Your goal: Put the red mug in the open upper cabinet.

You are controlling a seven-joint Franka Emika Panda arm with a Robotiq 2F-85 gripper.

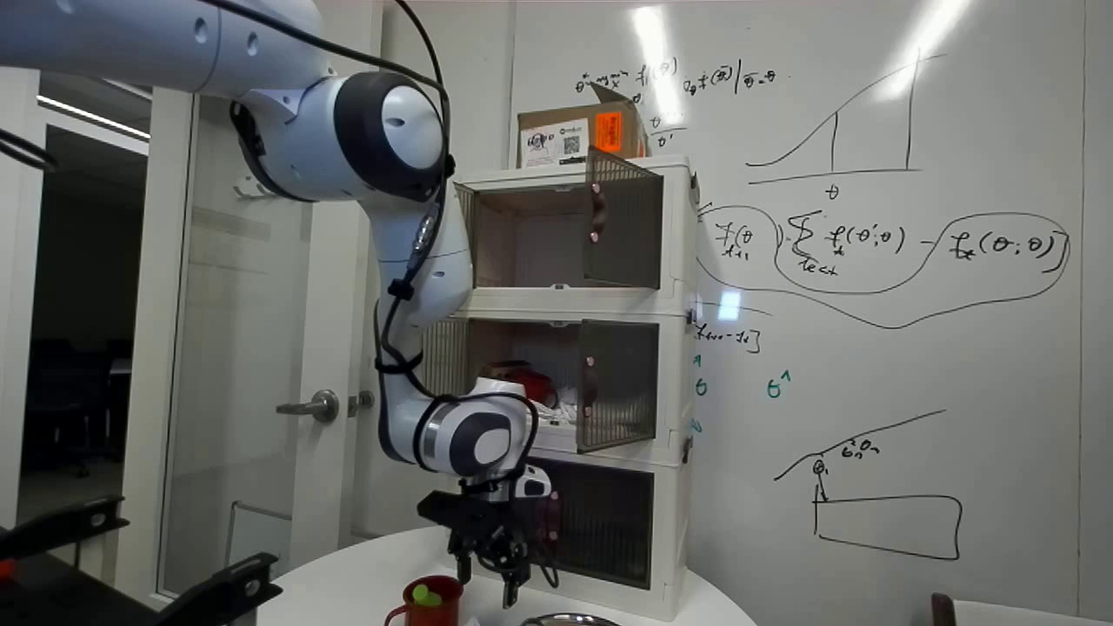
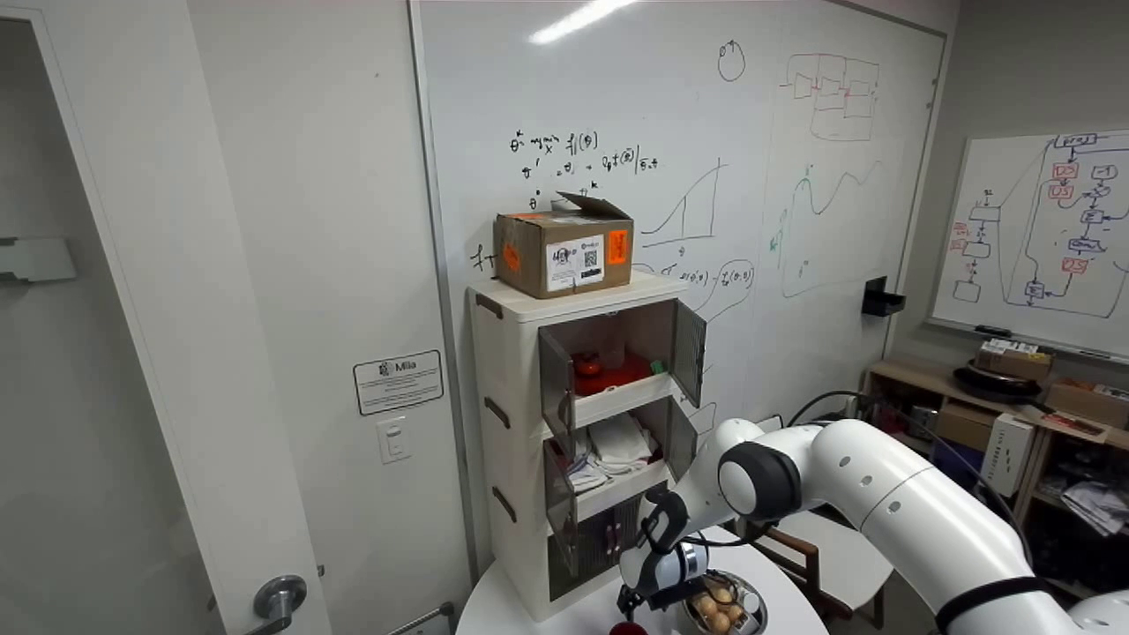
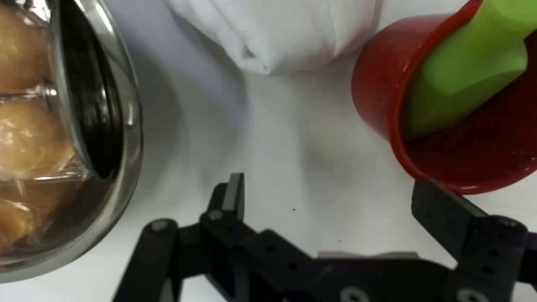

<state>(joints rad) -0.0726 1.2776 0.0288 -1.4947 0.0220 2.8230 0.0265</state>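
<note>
Pincer [image 1: 488, 586] points down, low over the white tabletop [image 1: 348, 591], fingers [image 3: 233, 196] spread apart. Red mug [image 1: 436, 612] stands upright on the tabletop right beside one finger; can't tell from where I'm standing if they touch. Green thing [image 3: 457, 79] sticks up out of the mug. Metal bowl [image 3: 133, 159] with wrapped brown round things [image 3: 27, 134] sits on the pincer's opposite side, near. White cloth [image 3: 285, 33] lies close to the pincer, next to the mug. Open upper cabinet [image 1: 530, 248] is well above the pincer, doors [image 1: 624, 222] swung out, red things [image 2: 609, 377] inside. Middle compartment [image 2: 622, 494], also above the pincer, holds white cloths [image 2: 622, 441].
</note>
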